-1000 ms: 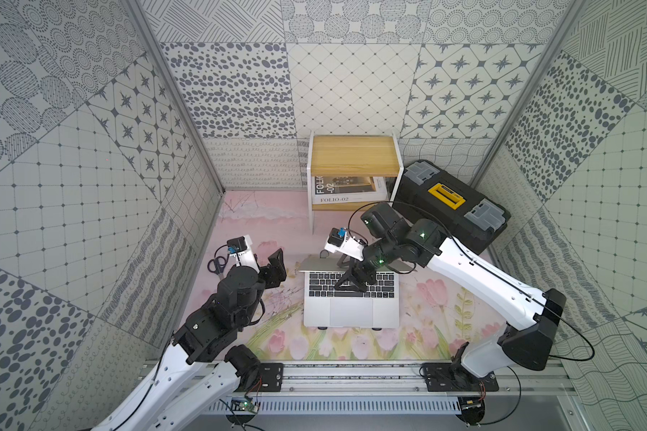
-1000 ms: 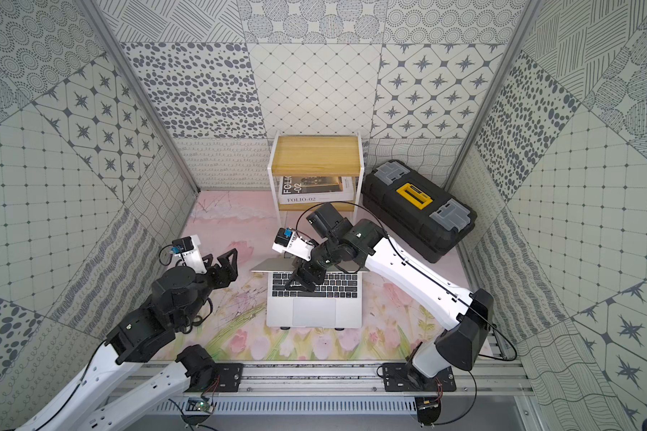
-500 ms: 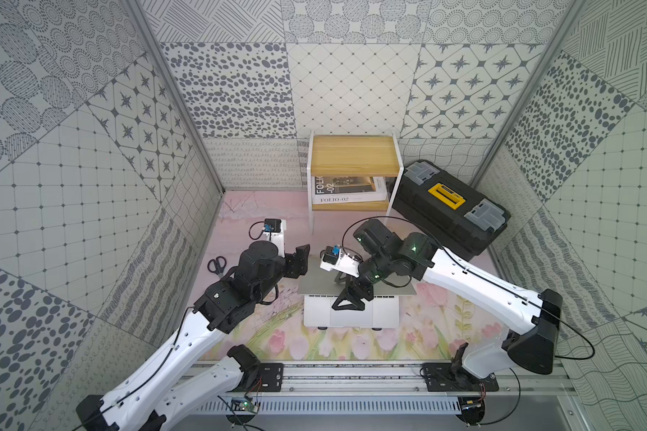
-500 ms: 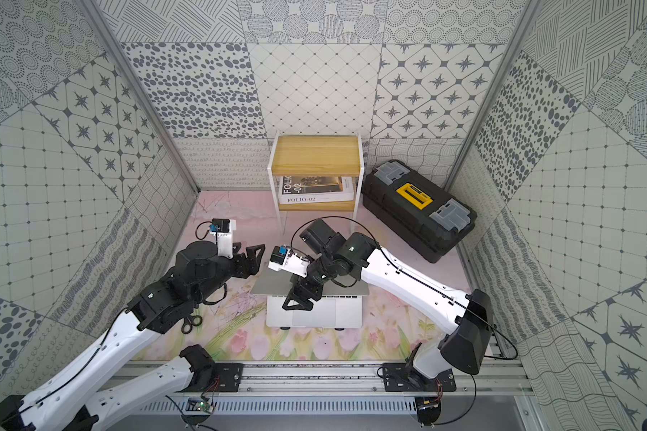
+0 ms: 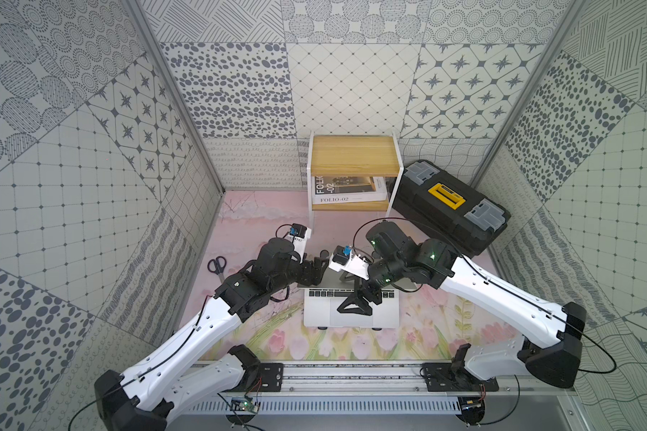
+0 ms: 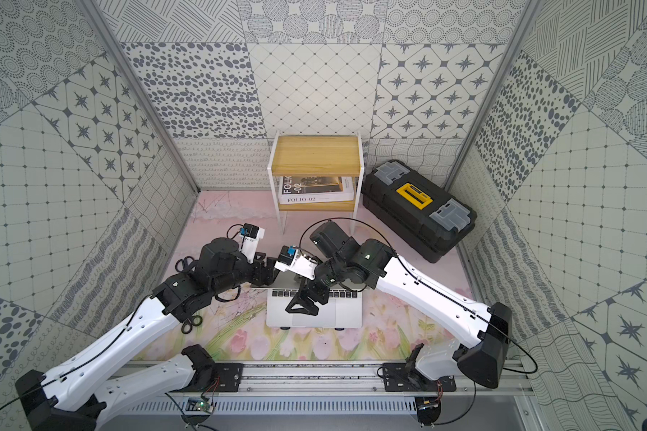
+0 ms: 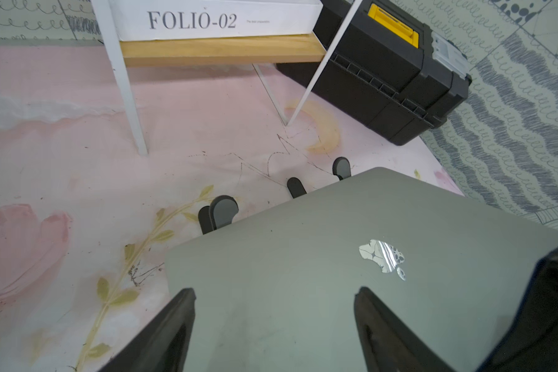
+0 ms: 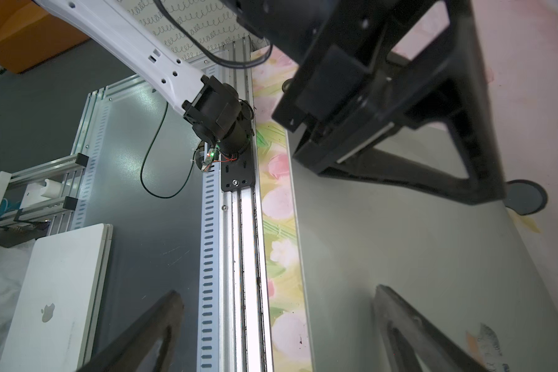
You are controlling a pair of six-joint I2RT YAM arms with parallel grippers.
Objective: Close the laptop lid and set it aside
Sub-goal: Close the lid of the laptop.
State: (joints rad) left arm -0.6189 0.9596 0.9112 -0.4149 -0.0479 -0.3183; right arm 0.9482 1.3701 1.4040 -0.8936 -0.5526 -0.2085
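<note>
Closing is in hand, I judge: the lid [image 7: 303, 264] is leaning half-shut over the keys [image 5: 322, 293]. The silver laptop [image 5: 352, 317] is sitting mid-scene, near side. The left gripper [image 7: 274, 322] is hovering, jaws apart, behind the lid. The right gripper [image 5: 355, 310], jaws wide, is holding nothing. Next: pressing the lid flat, then gripping an edge.

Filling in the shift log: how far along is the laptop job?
Done: the lid is tipped low over the laptop; in both top views only one key row and the trackpad show. In hand: the open left hand is at the lid's back, the open right hand above the trackpad, neither gripping. Left: shut it fully, then set it aside.
</note>
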